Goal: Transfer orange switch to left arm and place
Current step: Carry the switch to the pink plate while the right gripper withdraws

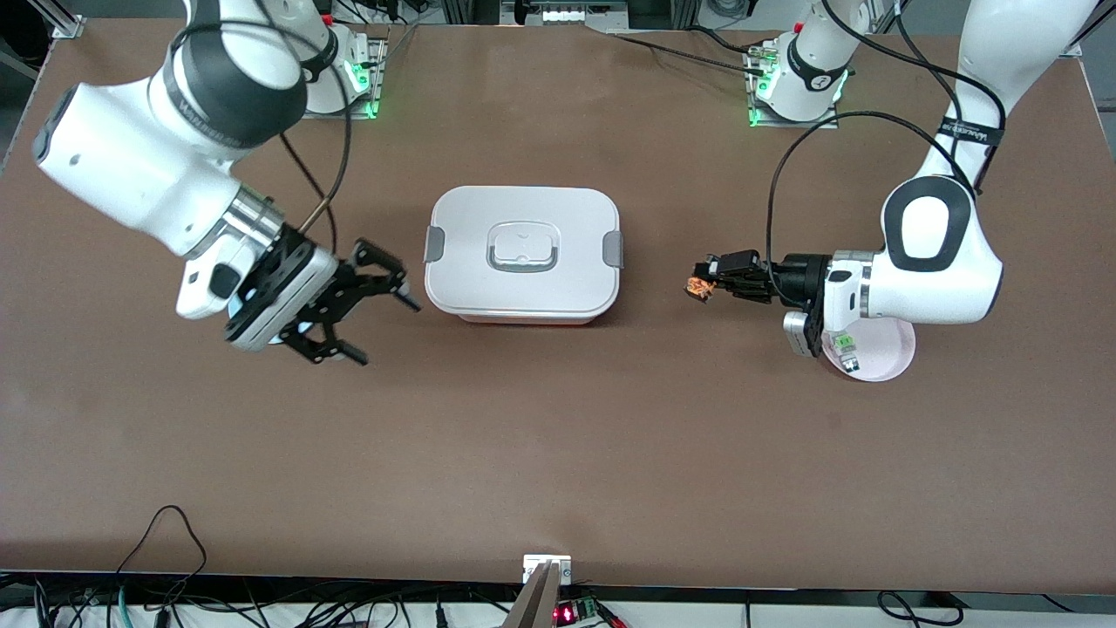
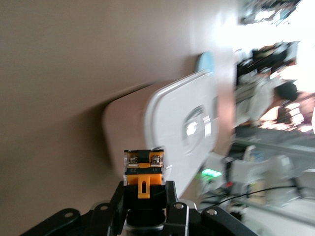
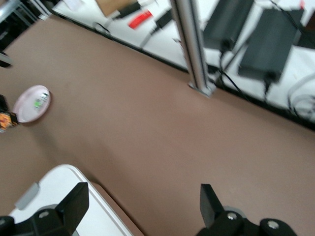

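The orange switch (image 1: 699,286) is a tiny black part with orange markings, held in my shut left gripper (image 1: 708,281). The gripper is over bare table between the box (image 1: 523,253) and a pink plate, pointing at the box. In the left wrist view the switch (image 2: 143,169) sits between the fingers (image 2: 170,196), with the white box (image 2: 167,128) ahead. My right gripper (image 1: 385,331) is open and empty, over the table beside the box at the right arm's end. In the right wrist view its gripper (image 3: 142,196) has the box corner (image 3: 54,196) by one finger.
The pink plate (image 1: 889,349) lies under the left arm's wrist and holds a small green-and-clear component (image 1: 846,347); the plate also shows in the right wrist view (image 3: 29,105). A light blue plate (image 2: 206,61) lies at the right arm's end. A metal post (image 1: 547,576) stands at the near table edge.
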Available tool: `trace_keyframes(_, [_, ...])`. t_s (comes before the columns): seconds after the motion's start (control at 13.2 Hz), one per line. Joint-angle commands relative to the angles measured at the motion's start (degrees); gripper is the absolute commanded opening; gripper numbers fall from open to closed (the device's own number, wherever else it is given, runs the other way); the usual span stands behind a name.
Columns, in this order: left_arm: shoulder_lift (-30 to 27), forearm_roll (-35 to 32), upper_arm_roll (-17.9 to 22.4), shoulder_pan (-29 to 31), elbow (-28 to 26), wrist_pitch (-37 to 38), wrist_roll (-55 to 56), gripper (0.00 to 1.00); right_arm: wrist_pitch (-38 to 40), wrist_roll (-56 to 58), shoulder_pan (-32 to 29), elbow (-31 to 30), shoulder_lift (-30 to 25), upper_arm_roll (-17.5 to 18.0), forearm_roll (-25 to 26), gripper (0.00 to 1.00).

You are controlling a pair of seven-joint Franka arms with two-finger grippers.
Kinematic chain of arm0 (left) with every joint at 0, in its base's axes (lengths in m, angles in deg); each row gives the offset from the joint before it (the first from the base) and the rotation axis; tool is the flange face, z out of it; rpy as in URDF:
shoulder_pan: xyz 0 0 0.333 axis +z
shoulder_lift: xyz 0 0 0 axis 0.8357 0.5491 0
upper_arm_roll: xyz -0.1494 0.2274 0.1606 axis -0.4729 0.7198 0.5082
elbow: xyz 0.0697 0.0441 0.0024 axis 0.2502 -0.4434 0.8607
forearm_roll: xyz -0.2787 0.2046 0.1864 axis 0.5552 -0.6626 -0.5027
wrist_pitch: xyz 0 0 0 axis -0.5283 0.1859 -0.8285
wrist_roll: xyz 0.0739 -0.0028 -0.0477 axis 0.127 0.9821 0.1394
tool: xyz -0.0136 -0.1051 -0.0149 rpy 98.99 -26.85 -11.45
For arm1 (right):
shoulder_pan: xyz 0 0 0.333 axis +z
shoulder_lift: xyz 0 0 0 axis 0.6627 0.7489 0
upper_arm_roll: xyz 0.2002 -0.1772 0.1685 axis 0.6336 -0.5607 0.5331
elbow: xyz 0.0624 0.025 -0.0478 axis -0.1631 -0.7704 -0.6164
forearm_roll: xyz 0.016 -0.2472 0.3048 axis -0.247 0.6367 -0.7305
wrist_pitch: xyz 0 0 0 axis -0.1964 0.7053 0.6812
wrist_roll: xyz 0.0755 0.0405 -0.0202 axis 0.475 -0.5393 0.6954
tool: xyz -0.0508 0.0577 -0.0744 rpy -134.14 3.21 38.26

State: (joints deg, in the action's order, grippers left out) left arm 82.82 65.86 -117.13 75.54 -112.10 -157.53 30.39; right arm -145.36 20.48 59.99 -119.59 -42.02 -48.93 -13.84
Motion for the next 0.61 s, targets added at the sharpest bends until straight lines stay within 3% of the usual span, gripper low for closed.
trace_keyframes(0.0, [1.77,-14.00,0.27,-0.21,4.73,0.86,0.52,0.00,1.50,-4.79,0.15,-4.30,-0.65,-3.62,3.31,1.00])
trace_keyframes(0.23, [1.68,-25.08,0.18,-0.12,5.01,1.13,-1.76,0.00,4.48,-12.33,0.06,-6.50,-0.56,-7.40,6.02,1.00])
trace_keyframes(0.53, [3.00,-37.74,0.27,2.24,5.01,0.69,-14.31,0.00,11.94,-29.38,-0.02,-5.81,-1.08,-8.64,23.76,1.00])
